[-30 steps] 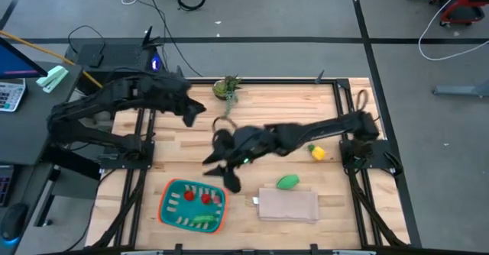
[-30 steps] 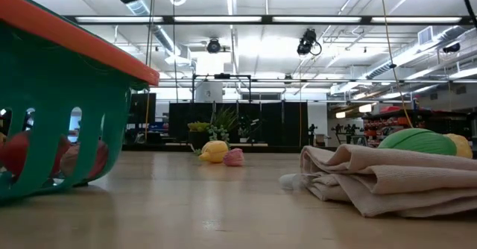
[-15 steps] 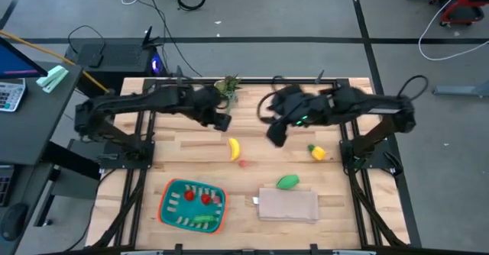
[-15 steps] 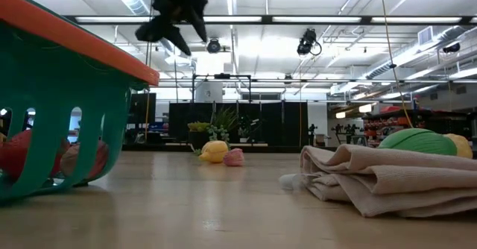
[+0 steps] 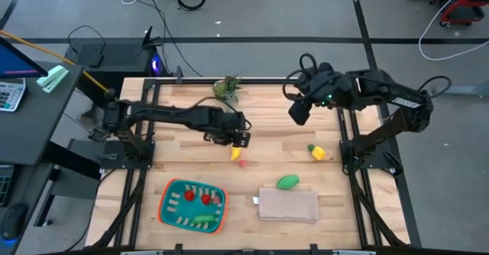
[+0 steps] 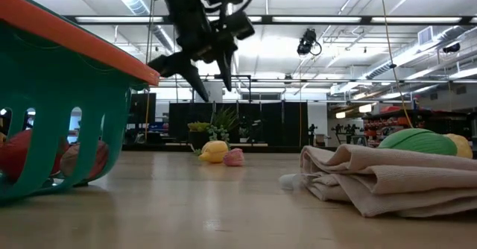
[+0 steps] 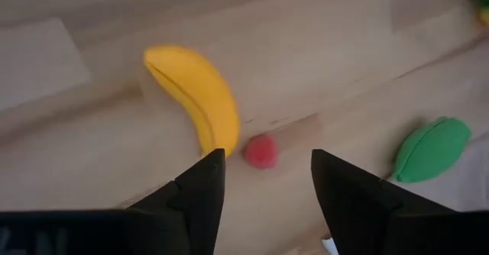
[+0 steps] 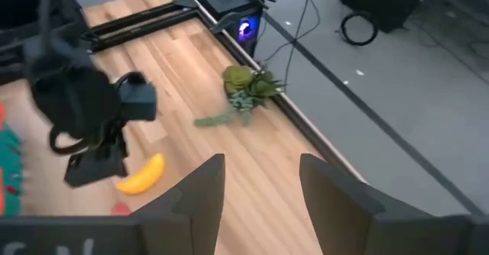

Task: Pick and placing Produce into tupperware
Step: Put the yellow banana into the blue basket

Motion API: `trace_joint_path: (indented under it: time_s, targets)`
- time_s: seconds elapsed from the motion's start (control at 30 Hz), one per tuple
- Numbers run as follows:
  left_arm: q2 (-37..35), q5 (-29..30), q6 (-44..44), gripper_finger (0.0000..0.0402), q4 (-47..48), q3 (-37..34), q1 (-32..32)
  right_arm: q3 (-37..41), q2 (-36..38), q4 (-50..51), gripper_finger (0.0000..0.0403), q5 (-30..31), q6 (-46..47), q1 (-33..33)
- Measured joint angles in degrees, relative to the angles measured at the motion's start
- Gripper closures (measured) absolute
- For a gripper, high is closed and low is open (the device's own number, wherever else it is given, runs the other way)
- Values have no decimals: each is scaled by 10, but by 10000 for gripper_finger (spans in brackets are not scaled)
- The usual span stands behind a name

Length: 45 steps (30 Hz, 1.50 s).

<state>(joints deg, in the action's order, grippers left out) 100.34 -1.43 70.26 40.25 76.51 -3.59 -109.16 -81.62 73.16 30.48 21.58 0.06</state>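
Note:
My left gripper (image 5: pixel 238 138) (image 7: pixel 265 167) hangs open above the table's middle, just over the yellow banana (image 5: pixel 235 151) (image 7: pixel 195 95) and a tiny red piece (image 5: pixel 243 163) (image 7: pixel 261 151); both lie on the wood, untouched. In the low view it (image 6: pixel 182 77) hovers well above the banana (image 6: pixel 214 151). My right gripper (image 5: pixel 299 111) (image 8: pixel 261 182) is open and raised near the far right corner. The teal tupperware (image 5: pixel 170 209) (image 6: pixel 67 92) near the front holds red pieces and a green one. A green piece (image 5: pixel 288 182) and a yellow piece with green top (image 5: pixel 317 153) lie to the right.
A beige-pink folded slab (image 5: pixel 289 205) (image 6: pixel 387 178) lies right of the tupperware, just in front of the green piece. A leafy plant (image 5: pixel 227 87) (image 8: pixel 246 83) sits at the far edge. Black frame rails run along both sides of the table.
My left gripper has swung from the far left toward the table's middle and come down over the banana. My right gripper has pulled back from the middle, near the tupperware, up and toward the far right corner. The banana and the other produce have stayed in place.

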Motion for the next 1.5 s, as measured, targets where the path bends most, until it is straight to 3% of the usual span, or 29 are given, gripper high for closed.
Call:
trace_joint_path:
  time_s: [0.33, 0.77, 1.5]
  targets:
    - [32, 1, 60, 181, -2, 0, 12, 0, -6, 6, 224, -1, -63, -39]
    - [95, 3, 89, 176, -5, 0, 8, 0, -9, 6, 225, -1, -68, -79]
    - [101, 1, 129, 175, -6, 1, -23, 0, -9, 6, 225, -1, -86, -102]
